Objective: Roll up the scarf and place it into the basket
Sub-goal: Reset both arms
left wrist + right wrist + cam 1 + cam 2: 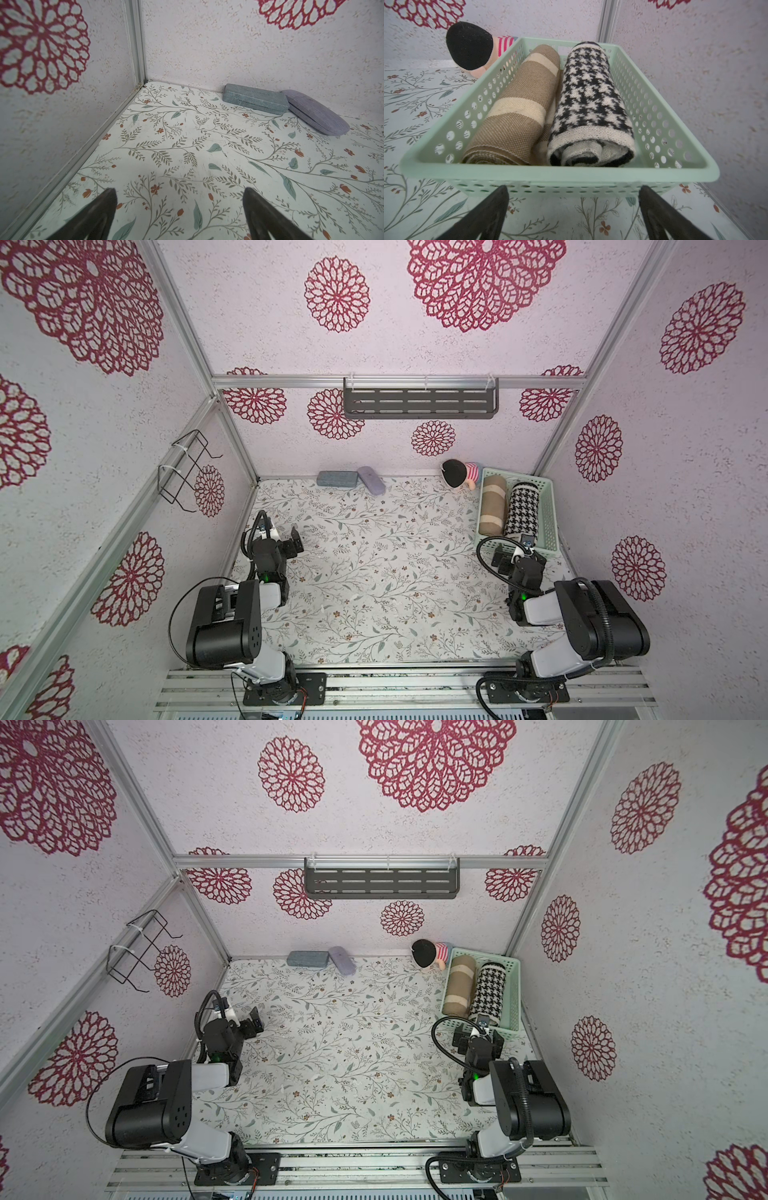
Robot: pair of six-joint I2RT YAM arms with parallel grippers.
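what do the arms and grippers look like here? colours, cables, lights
The left arm and right arm have black joint housings and pale grey shells. A thin black cable loops off the left; a ribbed black hose runs along the right. Each shows a green light near the wrist. The left gripper and right gripper have black tapered fingers.

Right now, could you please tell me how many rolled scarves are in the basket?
2. The tan striped scarf lies on the basket's side nearer the doll; the black-and-white scarf lies right beside it. Another could be hidden underneath.
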